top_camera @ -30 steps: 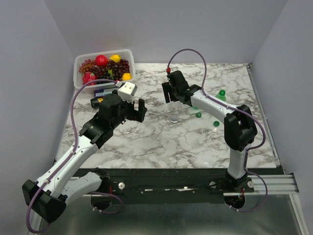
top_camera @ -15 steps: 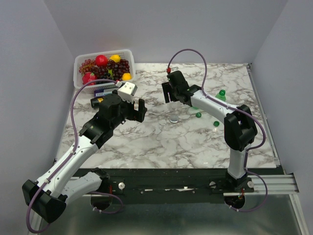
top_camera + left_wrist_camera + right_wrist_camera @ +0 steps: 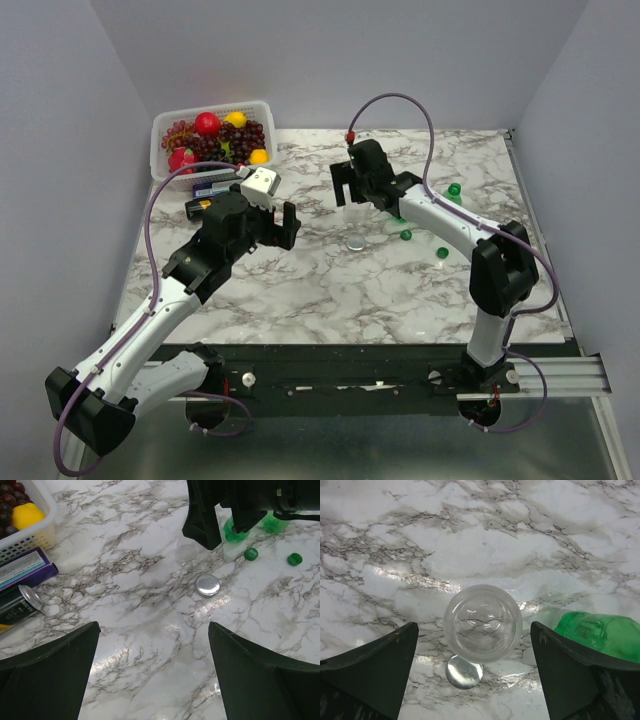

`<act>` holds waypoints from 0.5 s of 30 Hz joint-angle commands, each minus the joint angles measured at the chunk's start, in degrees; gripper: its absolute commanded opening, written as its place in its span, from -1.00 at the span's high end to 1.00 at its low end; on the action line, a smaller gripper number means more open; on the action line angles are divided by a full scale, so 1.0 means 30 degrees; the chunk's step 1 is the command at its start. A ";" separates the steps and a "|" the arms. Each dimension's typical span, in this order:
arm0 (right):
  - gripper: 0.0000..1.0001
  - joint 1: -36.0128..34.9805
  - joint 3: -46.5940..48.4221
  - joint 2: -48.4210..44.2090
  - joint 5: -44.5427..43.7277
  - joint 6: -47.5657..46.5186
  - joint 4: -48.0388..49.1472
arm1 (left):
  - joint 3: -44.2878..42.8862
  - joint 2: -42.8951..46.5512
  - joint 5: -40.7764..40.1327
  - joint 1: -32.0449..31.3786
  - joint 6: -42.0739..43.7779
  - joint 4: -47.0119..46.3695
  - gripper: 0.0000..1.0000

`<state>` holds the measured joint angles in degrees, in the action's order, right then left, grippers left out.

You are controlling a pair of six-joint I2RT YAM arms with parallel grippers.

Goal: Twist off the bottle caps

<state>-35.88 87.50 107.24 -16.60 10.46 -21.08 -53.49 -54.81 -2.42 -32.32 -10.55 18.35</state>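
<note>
The silvery-grey cap is found lying flat on the table, just nearer the arm bases than the clear bottle and apart from it. The clear bottle is stood upright with its mouth bare, so its unscrewing is judged complete. One dark green cap is laid loose to the right of the clear bottle, and a second dark green cap farther right again. A green bottle is seen just right of the clear bottle, apparently on its side. Another green bottle is set farther right and back; whether its neck is bare cannot be told. With three caps loose, little or nothing of the task is thought to be left.

The right hand is held directly above the clear bottle, its fingers spread wide to either side and touching nothing. This pose is read as one of letting go, the bottle being left to stand alone. The left hand is held over the table to the left of the clear bottle and a little nearer, equally spread, with nothing between its fingers. It is judged to be kept there as the steadying partner, within reach but out of the way.

Well left of the clear bottle, a dark can, a purple box and a fruit basket are kept aside, no part being played by them.
</note>
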 commanded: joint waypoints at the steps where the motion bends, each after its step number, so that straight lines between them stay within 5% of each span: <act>1: -1.00 0.0094 -0.0427 -0.1875 0.0289 0.0029 0.0054 | -0.0245 0.0280 0.0307 0.0078 0.0000 -0.0227 -0.98; 15: -1.00 0.3046 -0.4759 -0.8958 0.4708 0.1698 0.1868 | -0.0332 0.0719 -0.1098 0.3210 -0.0996 -0.0081 -0.98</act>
<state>-31.27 77.34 87.79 -8.27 13.15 -18.74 -53.49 -54.63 -3.25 -26.04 -12.34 18.44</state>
